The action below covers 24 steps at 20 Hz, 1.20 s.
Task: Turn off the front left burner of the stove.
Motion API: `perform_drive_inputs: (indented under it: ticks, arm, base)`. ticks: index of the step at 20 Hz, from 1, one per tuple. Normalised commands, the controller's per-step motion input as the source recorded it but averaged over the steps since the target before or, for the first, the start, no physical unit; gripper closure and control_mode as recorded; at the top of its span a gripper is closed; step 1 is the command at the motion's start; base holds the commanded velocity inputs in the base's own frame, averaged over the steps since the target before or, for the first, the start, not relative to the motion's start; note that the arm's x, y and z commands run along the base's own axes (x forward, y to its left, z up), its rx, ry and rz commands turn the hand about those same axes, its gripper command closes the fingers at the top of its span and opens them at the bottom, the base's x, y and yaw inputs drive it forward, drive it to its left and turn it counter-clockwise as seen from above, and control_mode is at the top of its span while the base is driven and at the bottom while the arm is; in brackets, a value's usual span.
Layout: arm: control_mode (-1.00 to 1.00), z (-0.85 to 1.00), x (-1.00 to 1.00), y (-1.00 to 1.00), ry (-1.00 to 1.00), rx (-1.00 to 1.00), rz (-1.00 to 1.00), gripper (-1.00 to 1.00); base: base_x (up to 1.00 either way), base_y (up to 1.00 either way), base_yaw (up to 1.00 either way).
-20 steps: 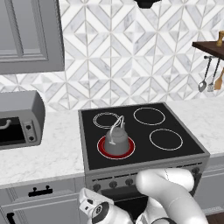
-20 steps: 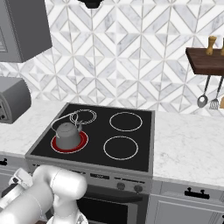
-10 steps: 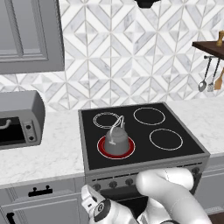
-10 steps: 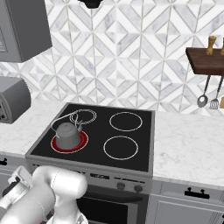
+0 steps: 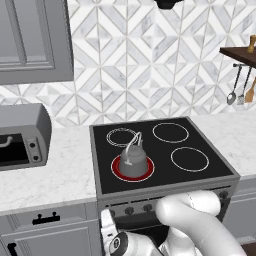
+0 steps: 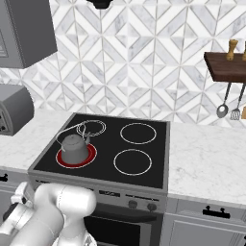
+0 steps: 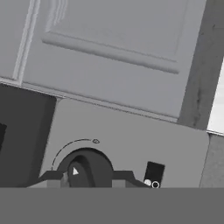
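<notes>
The front left burner [image 5: 114, 169] [image 6: 92, 156] glows red on the black glass top of the grey stove [image 5: 210, 142] [image 6: 158, 144]. A grey kettle [image 5: 134, 161] [image 6: 74, 147] stands on it. A row of small dark knobs [image 5: 130, 210] [image 6: 130, 203] runs along the stove's front panel. My gripper [image 5: 107, 223] is low in front of the stove's left corner, its tips on either side of the leftmost knob, pointing at the front panel. In the hand view its tips [image 7: 87, 179] stand apart, open and holding nothing.
A grey toaster oven [image 5: 22, 137] [image 7: 131, 140] sits on the counter left of the stove, under a grey wall cabinet [image 5: 30, 40] [image 7: 113, 52]. A wooden shelf with hanging utensils [image 6: 226, 103] is at the right. Drawers with dark handles [image 5: 45, 218] flank the stove.
My hand has risen a little in front of the stove's left corner, nearer the knob row. The burner stays red and the kettle has not moved.
</notes>
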Motion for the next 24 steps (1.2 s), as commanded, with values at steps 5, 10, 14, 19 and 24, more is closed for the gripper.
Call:
perform_drive_inputs:
  ticks: [5,10,14,19,24]
  arm:
    - [-1.0,0.14,0.0,-0.13,-0.12,0.43,0.01,1.0]
    - [-1.0,0.02,0.0,-0.14,-0.03,0.45,0.03,1.0]
    - [-1.0,0.09,0.01,-0.08,0.0,0.48,0.04,1.0]
    - [-1.0,0.11,0.11,-0.07,0.0,0.47,0.11,1.0]
    - [-1.0,0.08,0.18,-0.08,0.04,0.46,0.13,1.0]
  base:
    - [0.0,0.0,0.0]
    - [0.0,0.0,0.0]
    - [0.0,0.0,0.0]
    - [0.0,0.0,0.0]
    - [0.0,0.0,0.0]
